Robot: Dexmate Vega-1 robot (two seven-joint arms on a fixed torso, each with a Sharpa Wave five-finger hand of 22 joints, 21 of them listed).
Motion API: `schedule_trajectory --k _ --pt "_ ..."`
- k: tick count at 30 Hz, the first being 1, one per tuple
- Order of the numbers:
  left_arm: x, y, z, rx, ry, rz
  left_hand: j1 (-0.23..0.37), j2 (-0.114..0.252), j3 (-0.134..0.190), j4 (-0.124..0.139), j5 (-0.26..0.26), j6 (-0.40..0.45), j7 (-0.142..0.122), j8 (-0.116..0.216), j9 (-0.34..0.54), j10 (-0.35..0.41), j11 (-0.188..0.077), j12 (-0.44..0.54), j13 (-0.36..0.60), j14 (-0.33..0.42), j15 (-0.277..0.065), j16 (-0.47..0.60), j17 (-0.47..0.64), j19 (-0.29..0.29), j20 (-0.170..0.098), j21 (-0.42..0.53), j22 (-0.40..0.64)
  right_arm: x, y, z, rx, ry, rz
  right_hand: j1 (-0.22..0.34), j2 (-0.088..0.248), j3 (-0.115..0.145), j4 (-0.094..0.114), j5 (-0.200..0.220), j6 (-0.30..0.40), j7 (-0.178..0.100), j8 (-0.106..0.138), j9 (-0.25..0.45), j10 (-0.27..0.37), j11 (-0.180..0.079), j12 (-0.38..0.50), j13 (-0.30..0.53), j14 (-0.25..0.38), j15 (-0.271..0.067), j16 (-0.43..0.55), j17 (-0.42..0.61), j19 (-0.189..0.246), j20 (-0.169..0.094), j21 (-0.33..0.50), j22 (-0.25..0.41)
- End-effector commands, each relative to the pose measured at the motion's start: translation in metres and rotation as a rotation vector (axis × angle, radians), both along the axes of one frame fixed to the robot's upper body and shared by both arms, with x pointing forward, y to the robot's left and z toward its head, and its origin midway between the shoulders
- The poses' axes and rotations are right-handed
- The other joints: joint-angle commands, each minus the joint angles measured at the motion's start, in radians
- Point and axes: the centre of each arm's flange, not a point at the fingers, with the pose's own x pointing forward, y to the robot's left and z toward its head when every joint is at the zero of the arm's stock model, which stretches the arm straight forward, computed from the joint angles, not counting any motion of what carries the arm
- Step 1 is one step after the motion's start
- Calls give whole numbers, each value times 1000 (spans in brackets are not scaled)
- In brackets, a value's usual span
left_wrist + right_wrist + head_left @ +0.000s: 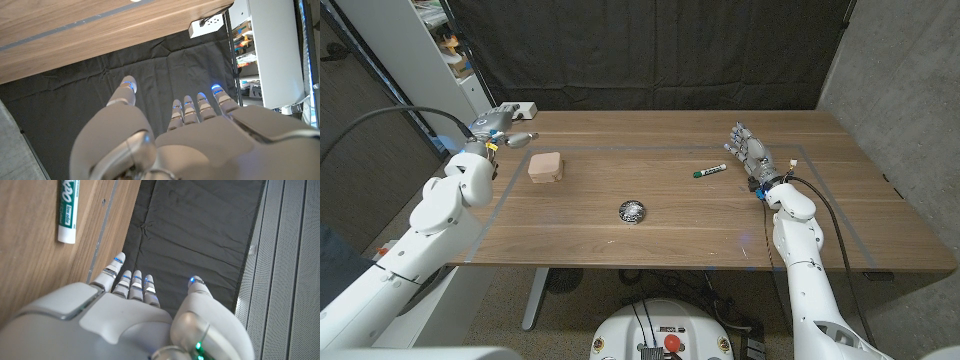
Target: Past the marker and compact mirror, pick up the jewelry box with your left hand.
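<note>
With the left hand (pixel 498 128) open and empty at the wooden counter's (pixel 670 235) ten o'clock corner, its fingers (pixel 192 107) should swing toward four o'clock and straddle the small tan square jewelry box (pixel 546 166) just beside it, while the open right hand (pixel 747 152) waits

Box (pixel 546 167) lies at the table's (pixel 670 235) left, marker (pixel 710 171) at right, mirror (pixel 632 210) between them and nearer the front edge, all well apart.
</note>
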Motion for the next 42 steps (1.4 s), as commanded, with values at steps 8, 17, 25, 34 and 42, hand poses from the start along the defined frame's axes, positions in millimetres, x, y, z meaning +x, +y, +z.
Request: schedule_trajectory --k 8,17,25,34,42 --pt "13 0 3 20 87 35 22 -17 -2 3 6 2 -7 0 6 4 1 6 3 10 10 3 6 6 21 -2 0 4 -1 1 -6 3 -5 -2 9 1 -4 9 10 -6 6 5 11 0 -2 3 7 1 6 2 4 4 5 5" --pt "21 -1 8 23 137 67 22 -33 -11 11 6 12 -5 1 6 18 4 11 5 11 10 2 7 10 25 -5 1 4 -3 1 -4 6 -10 -2 10 1 -5 9 9 -6 6 5 11 0 -2 3 8 2 6 2 4 4 5 5" --pt "27 -2 11 32 179 87 21 -40 -18 17 6 32 -7 6 7 25 6 13 6 16 8 3 8 14 25 -6 2 6 -3 2 -4 7 -12 -2 10 2 -6 9 9 -7 6 5 13 1 -2 3 9 -1 6 2 5 5 5 5" --pt "33 -3 10 27 210 115 16 -51 -29 25 8 13 -14 -6 7 -5 27 1 8 3 24 -2 9 19 27 -8 4 8 -2 4 -6 7 -14 -2 12 2 -6 9 9 -7 6 5 14 0 -2 3 10 0 6 2 6 4 5 5" --pt "40 1 9 31 227 113 14 -56 -34 27 9 6 -16 -10 7 -15 29 -3 9 -2 29 -3 10 22 28 -8 5 9 1 3 -13 15 -14 -2 13 2 -6 9 9 -8 6 5 15 1 -2 3 10 0 6 2 7 3 6 5"
